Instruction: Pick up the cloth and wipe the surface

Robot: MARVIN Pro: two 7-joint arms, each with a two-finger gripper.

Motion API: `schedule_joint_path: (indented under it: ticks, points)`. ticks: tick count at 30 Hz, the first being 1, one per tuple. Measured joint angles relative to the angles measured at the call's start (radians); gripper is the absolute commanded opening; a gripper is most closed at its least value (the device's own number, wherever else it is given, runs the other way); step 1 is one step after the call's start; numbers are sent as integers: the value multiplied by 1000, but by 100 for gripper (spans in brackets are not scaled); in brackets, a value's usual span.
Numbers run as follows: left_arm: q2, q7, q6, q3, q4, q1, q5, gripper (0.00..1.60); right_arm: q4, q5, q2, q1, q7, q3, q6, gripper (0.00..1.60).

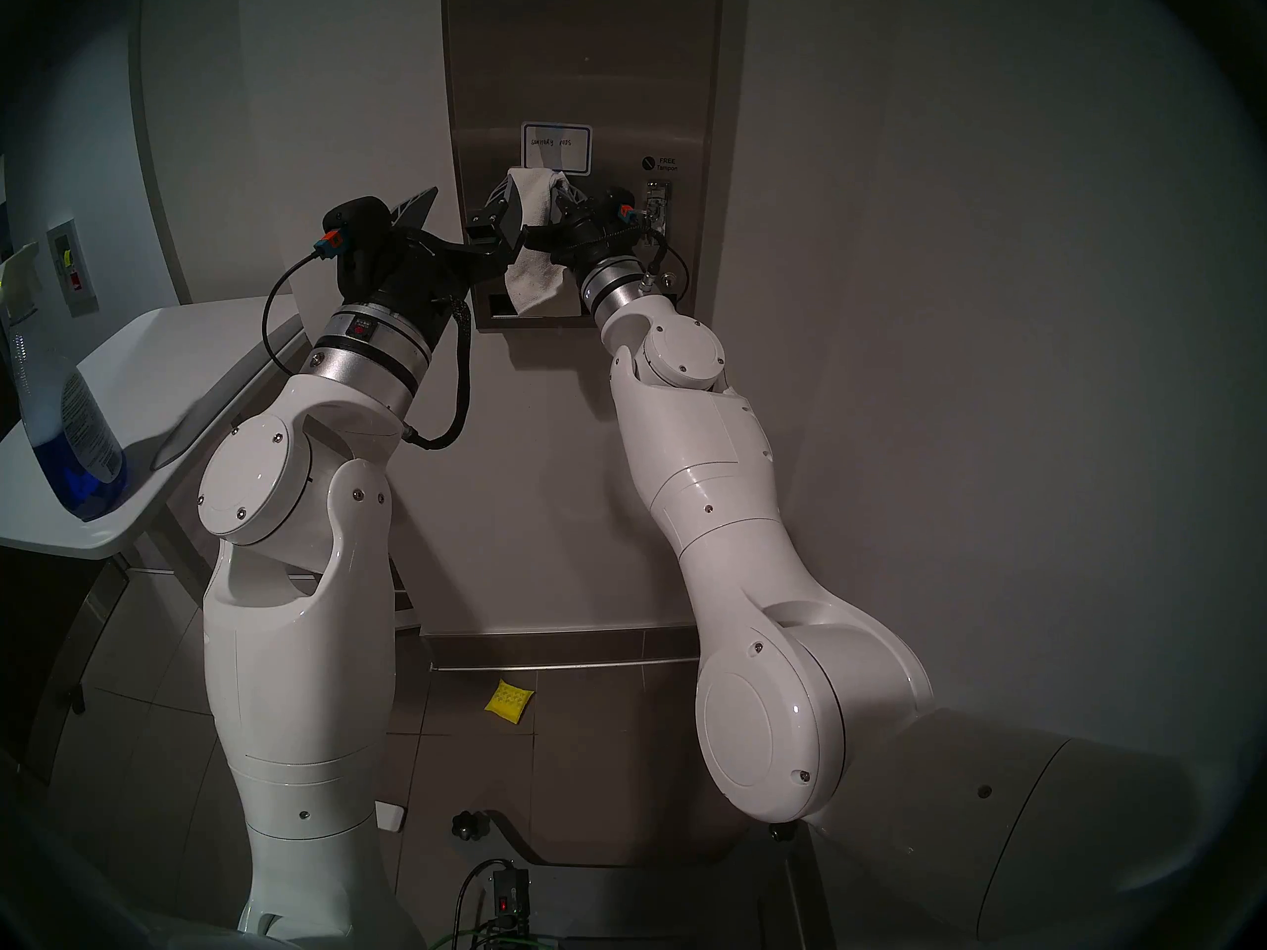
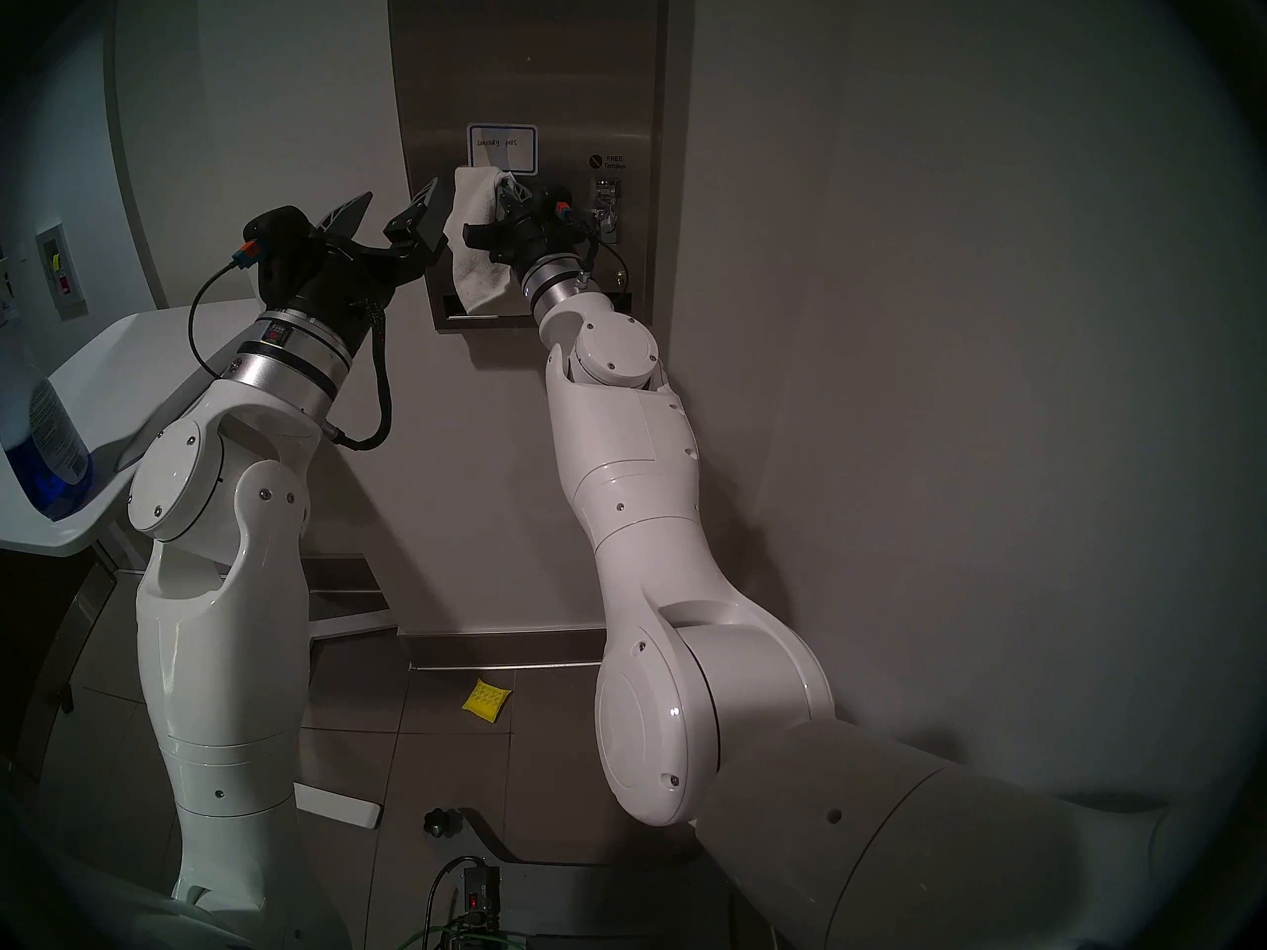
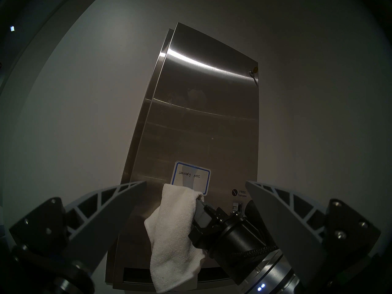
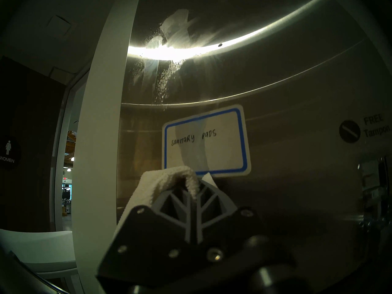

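The off-white cloth (image 1: 533, 256) hangs against the lower front of the steel dispenser surface (image 1: 583, 71), its top just under the blue-bordered label (image 1: 555, 148). My right gripper (image 1: 561, 186) is shut on the cloth's upper fold; in the right wrist view the cloth (image 4: 152, 187) drapes over the closed fingertips (image 4: 199, 193). My left gripper (image 1: 456, 205) stands open and empty just left of the cloth, apart from it. From the left wrist, the cloth (image 3: 174, 234) shows between its spread fingers (image 3: 118, 193). White smears (image 4: 174, 26) mark the steel higher up.
A spray bottle of blue liquid (image 1: 75, 434) stands on the white counter (image 1: 192, 366) at the left. A yellow quilted pad (image 1: 509, 700) lies on the tiled floor below. A chrome lever (image 1: 657, 205) sits right of my right wrist, a dark slot (image 1: 499, 304) at the dispenser's bottom.
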Motion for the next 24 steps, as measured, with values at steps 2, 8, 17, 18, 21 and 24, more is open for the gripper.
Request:
schedule_joint_path:
  ticks: [2, 8, 17, 18, 21, 24]
  points:
    - [0, 0, 0, 0, 0, 0, 0, 160, -6, 0, 0, 7, 0, 0, -2, 0]
    - [-1, -1, 0, 0, 0, 0, 0, 160, -29, -2, 0, 30, 1, -3, -11, 0]
    - [-2, -2, 0, -1, 0, 0, 1, 160, -69, -14, 0, 44, -7, -6, -23, 0]
    - [-2, -2, 0, -1, 0, 0, 1, 160, -72, -16, 0, 43, -8, -7, -24, 0]
    - [-2, -2, 0, -1, 0, 0, 2, 160, -88, -21, -1, 41, -11, -9, -24, 0]
    - [-2, -3, 0, -1, 0, 0, 2, 160, -105, -27, -1, 38, -14, -12, -24, 0]
